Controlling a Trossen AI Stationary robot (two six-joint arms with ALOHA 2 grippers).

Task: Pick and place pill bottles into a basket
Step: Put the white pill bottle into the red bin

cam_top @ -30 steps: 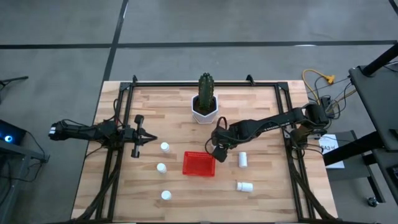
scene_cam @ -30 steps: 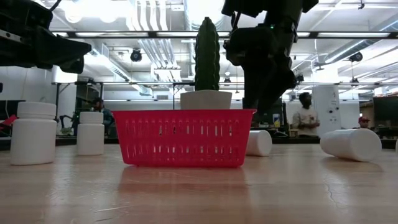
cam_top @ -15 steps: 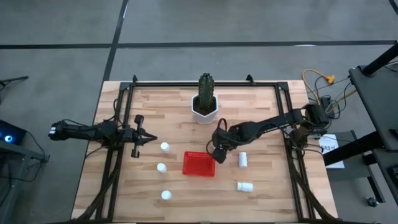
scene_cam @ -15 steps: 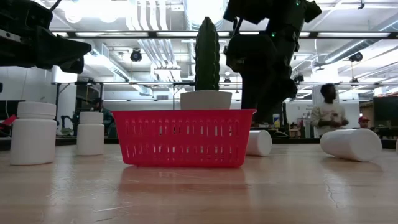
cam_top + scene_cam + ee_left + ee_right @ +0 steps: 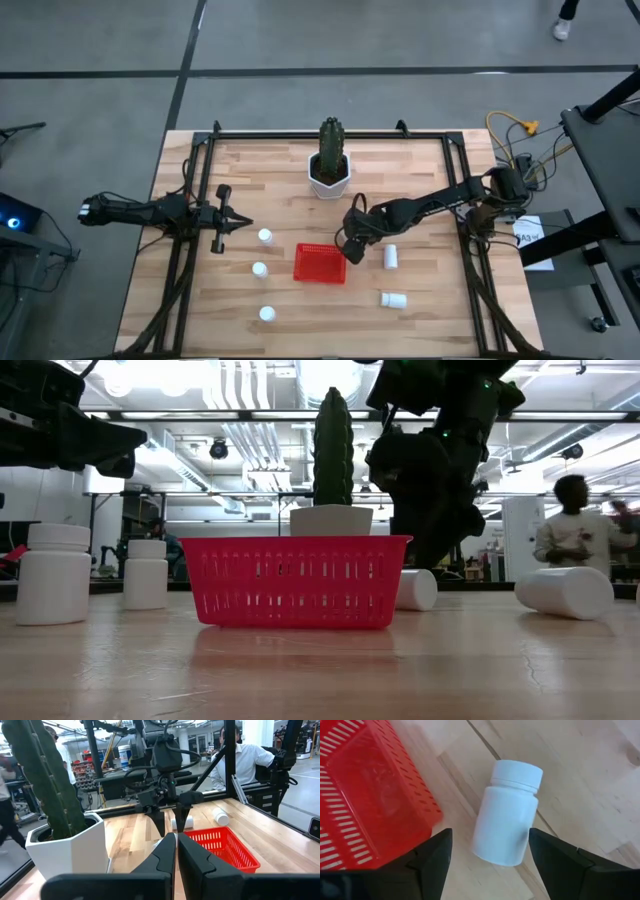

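Now right tool (image 5: pixel 352 250) spread wide over a lying pill bottle (image 5: pixel 506 826) just right of the red basket (image 5: pixel 320 264), left tool (image 5: pixel 243 224) closed, left of table (image 5: pixel 420 180).

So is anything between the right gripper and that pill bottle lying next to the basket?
Nothing visible. The right gripper is open above the lying pill bottle. The red basket sits right beside it.

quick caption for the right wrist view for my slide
Right gripper, fingers open, poised over a pill bottle lying on its side on the wooden table beside the empty red basket.
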